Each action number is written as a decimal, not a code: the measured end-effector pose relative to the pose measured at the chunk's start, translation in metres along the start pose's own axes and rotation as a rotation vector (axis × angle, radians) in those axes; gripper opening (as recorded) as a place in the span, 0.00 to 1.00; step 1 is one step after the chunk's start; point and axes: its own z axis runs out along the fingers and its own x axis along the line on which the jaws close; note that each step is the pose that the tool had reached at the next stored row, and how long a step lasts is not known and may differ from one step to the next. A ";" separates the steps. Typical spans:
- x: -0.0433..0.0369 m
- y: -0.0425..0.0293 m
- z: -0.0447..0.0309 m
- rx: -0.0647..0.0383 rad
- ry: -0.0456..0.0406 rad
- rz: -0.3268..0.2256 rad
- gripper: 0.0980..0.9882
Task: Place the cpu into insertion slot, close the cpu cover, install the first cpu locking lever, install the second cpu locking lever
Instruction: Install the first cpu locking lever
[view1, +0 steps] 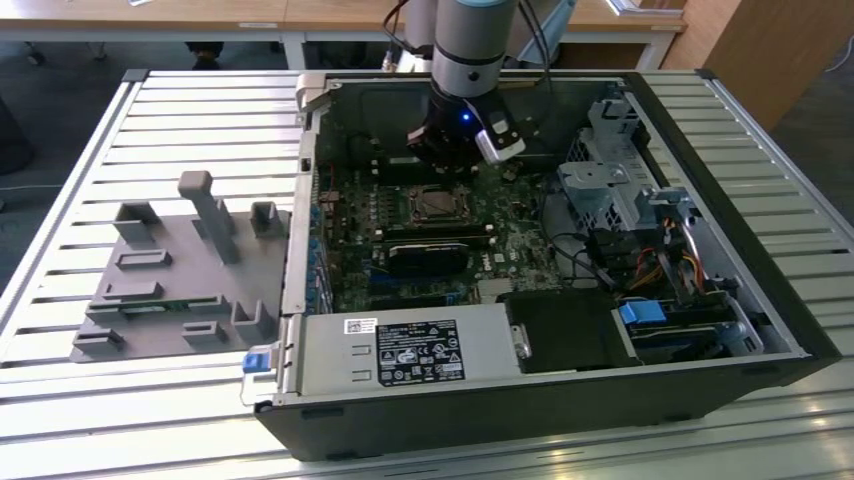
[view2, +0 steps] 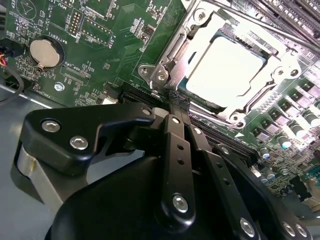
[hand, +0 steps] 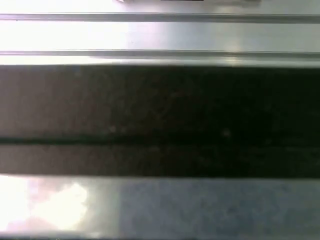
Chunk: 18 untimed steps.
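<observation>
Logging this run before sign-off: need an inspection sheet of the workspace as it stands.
Surface: slatted metal table carrying an open PC case.
Job's things: cpu sits in the insertion slot; cpu cover lies down around it, frame over the chip's edges.
Clutter: grey fixture block beside the case, on the exterior view's left.
Grippers: gripper close by the socket's edge, fingers together, holding nothing.
Cables: bundled coloured wires inside the case, on the exterior view's right.
Surroundings: wooden desks behind the table.

Slatted metal table (view1: 160, 130), wooden desks (view1: 267, 15)
</observation>
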 end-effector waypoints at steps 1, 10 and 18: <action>-0.0001 0.0002 0.0007 0.001 -0.0008 0.000 0.02; 0.0000 0.0004 0.0001 0.005 -0.0001 0.000 0.02; 0.0000 0.0005 -0.0013 0.006 0.0000 0.000 0.02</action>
